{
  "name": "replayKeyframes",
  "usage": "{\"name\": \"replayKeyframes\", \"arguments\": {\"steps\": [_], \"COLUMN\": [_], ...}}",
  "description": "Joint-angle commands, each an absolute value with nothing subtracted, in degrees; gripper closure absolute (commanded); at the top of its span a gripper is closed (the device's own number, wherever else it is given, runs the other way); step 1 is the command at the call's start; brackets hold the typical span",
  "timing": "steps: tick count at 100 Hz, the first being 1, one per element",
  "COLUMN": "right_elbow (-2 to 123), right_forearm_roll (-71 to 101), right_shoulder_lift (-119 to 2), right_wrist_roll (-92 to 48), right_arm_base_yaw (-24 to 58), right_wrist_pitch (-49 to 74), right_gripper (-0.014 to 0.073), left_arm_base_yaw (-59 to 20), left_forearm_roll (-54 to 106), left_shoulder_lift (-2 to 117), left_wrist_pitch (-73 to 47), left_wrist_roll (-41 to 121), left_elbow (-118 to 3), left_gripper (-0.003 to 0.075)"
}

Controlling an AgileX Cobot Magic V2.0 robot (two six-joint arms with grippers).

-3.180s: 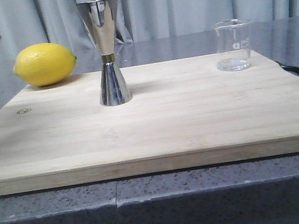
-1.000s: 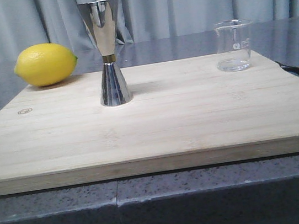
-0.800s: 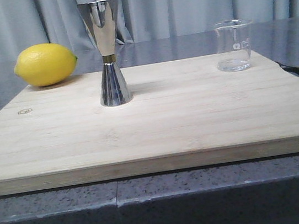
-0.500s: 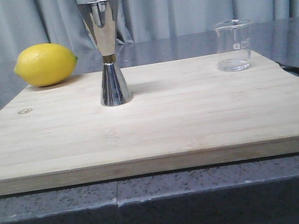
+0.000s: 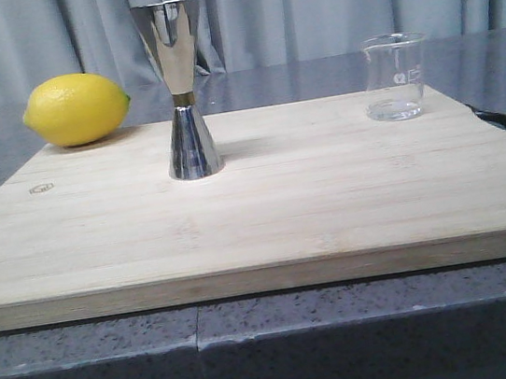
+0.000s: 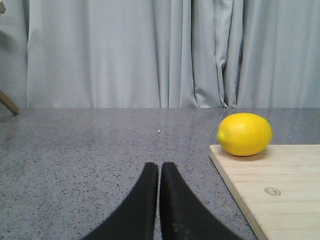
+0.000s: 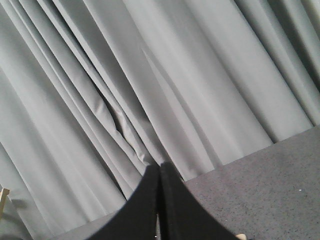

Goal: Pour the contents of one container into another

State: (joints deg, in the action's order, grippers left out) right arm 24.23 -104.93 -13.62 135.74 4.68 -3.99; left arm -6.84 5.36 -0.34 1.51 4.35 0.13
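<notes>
On your wooden board (image 5: 265,207) on the grey table (image 5: 348,327), going left to right, you have one yellow lemon (image 5: 76,108) at the far left corner, one tall shiny steel jigger (image 5: 182,88) standing upright left of centre with a thin gold band at its waist, and one small clear glass beaker (image 5: 395,76) upright near the far right corner, flared at the rim with faint white marks. Your left tool (image 6: 159,172) has its two black fingers pressed together holding nothing, low over the table beside the board's left edge, and your right tool (image 7: 159,172) is likewise closed and empty, aimed at the grey curtain (image 7: 150,75).
</notes>
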Motion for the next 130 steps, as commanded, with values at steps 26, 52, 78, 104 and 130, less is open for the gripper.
{"name": "replayKeyframes", "arguments": {"steps": [26,52,78,104,130], "right_elbow": [25.6,25.6,25.6,25.6,25.6], "right_forearm_roll": [-105.6,-105.6,-105.6,-105.6,-106.0], "right_shoulder_lift": [-14.1,-14.1,-14.1,-14.1,-14.1], "right_wrist_roll": [135.4,135.4,135.4,135.4,135.4], "right_arm_base_yaw": [4.4,4.4,4.4,4.4,4.4], "right_wrist_pitch": [-2.2,-2.2,-2.2,-2.2,-2.2], "right_gripper": [0.0665,0.0665,0.0665,0.0665,0.0665], "left_arm_base_yaw": [-6.8,-6.7,-6.7,-6.7,-6.7], "left_forearm_roll": [2.5,2.6,2.6,2.6,2.6], "left_shoulder_lift": [-1.8,-1.8,-1.8,-1.8,-1.8], "left_wrist_pitch": [5.9,5.8,5.8,5.8,5.8], "left_wrist_roll": [3.7,3.7,3.7,3.7,3.7], "left_elbow": [0.4,0.4,0.4,0.4,0.4], "left_gripper": [0.0739,0.0739,0.0739,0.0739,0.0739]}}
